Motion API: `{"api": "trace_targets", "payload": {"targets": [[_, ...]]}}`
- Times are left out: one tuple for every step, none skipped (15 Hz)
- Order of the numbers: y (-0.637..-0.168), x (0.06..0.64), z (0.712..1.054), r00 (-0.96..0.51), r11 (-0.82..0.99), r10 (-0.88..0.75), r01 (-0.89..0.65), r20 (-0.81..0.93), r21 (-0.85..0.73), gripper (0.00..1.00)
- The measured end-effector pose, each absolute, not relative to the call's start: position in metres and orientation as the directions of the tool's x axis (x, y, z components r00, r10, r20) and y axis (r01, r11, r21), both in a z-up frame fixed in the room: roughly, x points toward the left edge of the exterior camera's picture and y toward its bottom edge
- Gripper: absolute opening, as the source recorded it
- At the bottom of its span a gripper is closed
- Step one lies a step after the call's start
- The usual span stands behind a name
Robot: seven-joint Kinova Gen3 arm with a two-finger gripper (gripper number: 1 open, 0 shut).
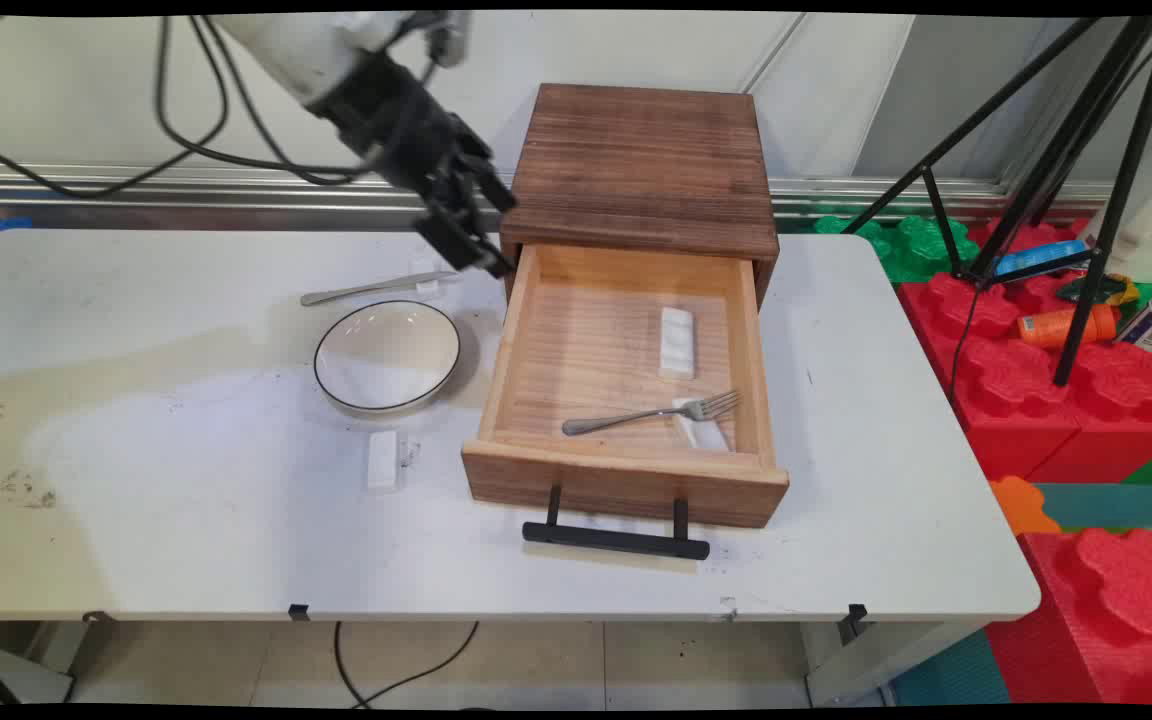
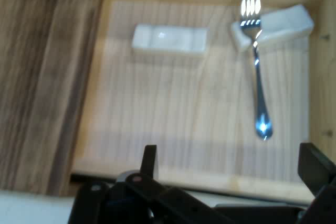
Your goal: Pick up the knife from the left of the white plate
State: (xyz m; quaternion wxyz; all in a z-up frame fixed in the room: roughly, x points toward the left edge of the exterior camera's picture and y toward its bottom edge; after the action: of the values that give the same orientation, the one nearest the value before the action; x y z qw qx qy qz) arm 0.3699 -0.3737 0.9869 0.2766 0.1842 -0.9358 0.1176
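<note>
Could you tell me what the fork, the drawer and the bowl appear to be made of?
The fork looks like polished metal: silvery, with bright glints. The drawer looks like unpainted light wood, with visible grain, under a darker brown wooden cabinet. The bowl seems glazed ceramic, glossy white with a thin dark rim, though plastic cannot be ruled out.

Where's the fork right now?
Main view: the fork lies in the open drawer, near its front right, tines resting on a white block.

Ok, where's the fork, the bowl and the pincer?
fork (image 1: 651, 413), main view, middle of its handle.
bowl (image 1: 387, 354), main view, inside bottom.
pincer (image 2: 231, 167), hand view, midway between its fingertips.
</note>
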Motion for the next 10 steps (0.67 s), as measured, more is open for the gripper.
{"api": "trace_targets", "payload": {"targets": [[-0.369,0.383,0.992,-0.777,0.898,-0.289,-0.423,0.559,-0.124,1.00],[-0.365,0.396,0.996,-0.776,0.892,-0.297,-0.434,0.557,-0.129,1.00],[-0.362,0.406,0.999,-0.774,0.887,-0.303,-0.442,0.556,-0.132,1.00],[-0.358,0.417,1.002,-0.772,0.882,-0.310,-0.452,0.554,-0.136,1.00],[-0.354,0.429,1.004,-0.771,0.876,-0.320,-0.462,0.551,-0.139,1.00],[-0.350,0.439,1.006,-0.770,0.871,-0.329,-0.472,0.547,-0.140,1.00],[-0.346,0.450,1.007,-0.769,0.865,-0.340,-0.482,0.542,-0.142,1.00],[-0.343,0.461,1.008,-0.767,0.858,-0.352,-0.493,0.536,-0.142,1.00],[-0.341,0.470,1.009,-0.766,0.853,-0.362,-0.502,0.531,-0.142,1.00],[-0.340,0.475,1.009,-0.765,0.850,-0.369,-0.508,0.528,-0.142,1.00]]}}
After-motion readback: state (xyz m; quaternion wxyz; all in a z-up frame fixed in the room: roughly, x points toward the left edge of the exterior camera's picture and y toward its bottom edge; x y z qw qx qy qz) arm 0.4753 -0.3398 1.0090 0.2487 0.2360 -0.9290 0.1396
